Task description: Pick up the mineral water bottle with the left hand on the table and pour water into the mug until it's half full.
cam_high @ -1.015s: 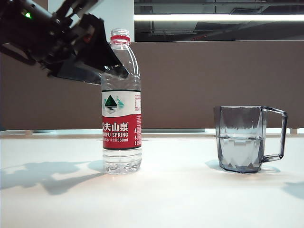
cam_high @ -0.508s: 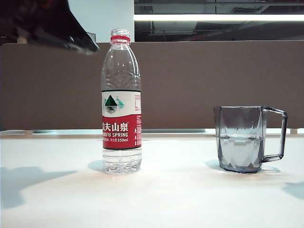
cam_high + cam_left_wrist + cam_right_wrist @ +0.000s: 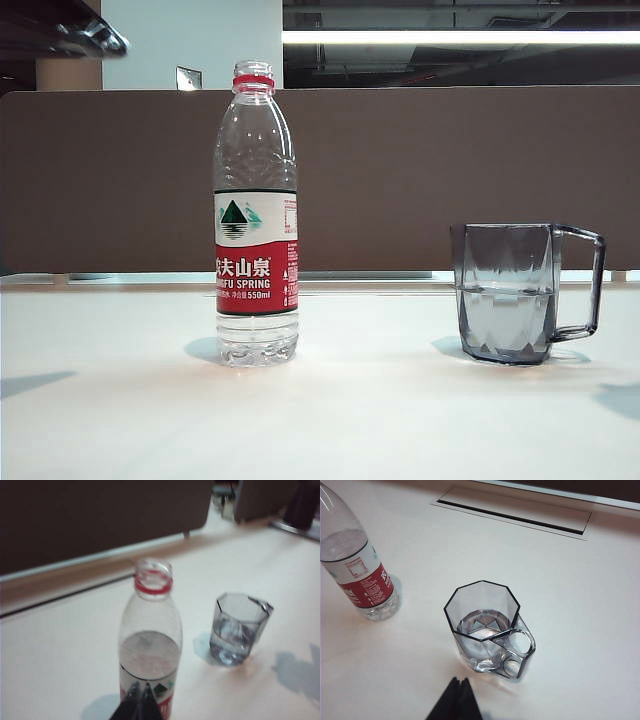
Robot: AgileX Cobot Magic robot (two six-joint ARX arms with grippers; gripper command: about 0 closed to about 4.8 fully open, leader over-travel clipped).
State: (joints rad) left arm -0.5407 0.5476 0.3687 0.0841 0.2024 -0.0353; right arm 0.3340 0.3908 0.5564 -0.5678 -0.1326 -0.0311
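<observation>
Mineral water bottle [image 3: 256, 215] upright and uncapped on the table [image 3: 330, 420], well apart from the mug [image 3: 522, 292], already holding water to about half. Left hand [image 3: 140, 703] pinched shut on nothing, raised behind the bottle, tips near its label in the wrist view. Right gripper [image 3: 457, 700] closed too, empty, hovering beside the mug handle. Risks from here: nudging the open, light bottle with shut fingers and tipping it; overfilling with any further pour
</observation>
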